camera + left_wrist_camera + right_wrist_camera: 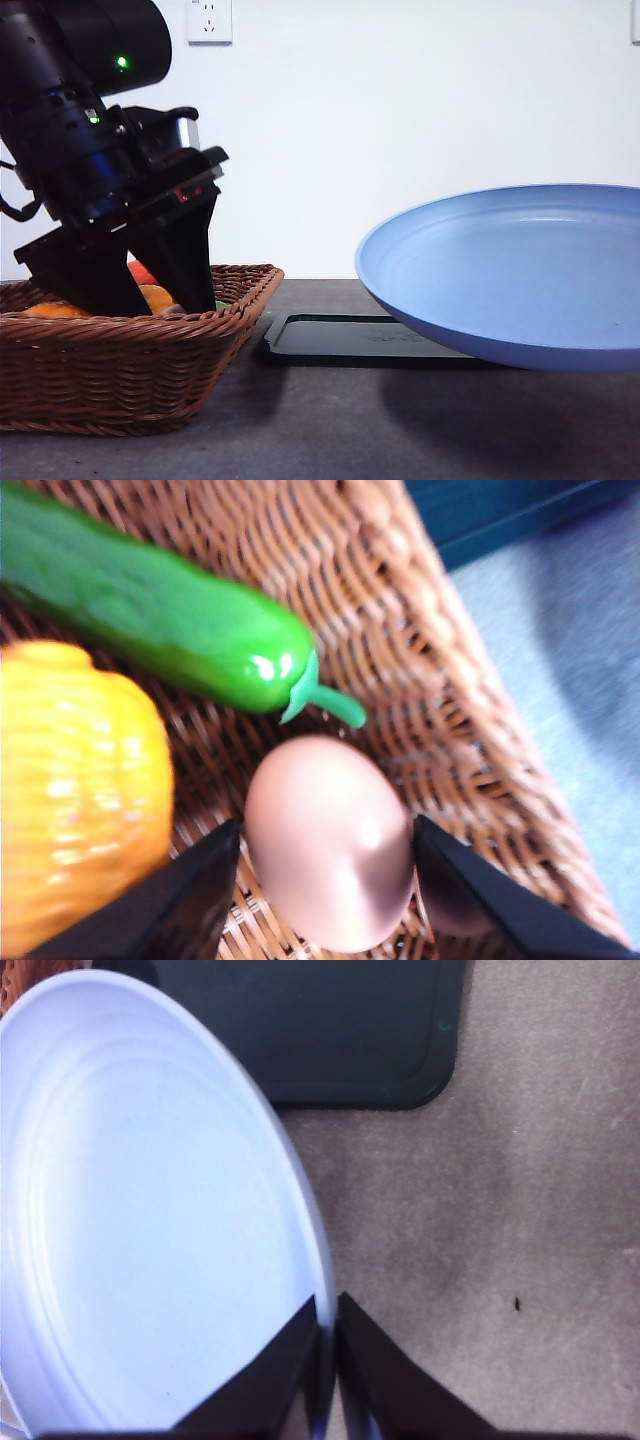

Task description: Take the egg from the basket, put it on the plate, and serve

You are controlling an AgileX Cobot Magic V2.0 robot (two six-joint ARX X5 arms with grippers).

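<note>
Front view: grey tabletop (330, 420), white wall (400, 120)

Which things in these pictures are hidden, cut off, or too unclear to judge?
- Egg in the front view: the left arm and the basket wall hide it.
- Left gripper: its fingers flank the egg, but contact is unclear in the blurred left wrist view.
- Plate: cut off by the front view's right edge.
- Black tray: partly hidden behind the plate.
</note>
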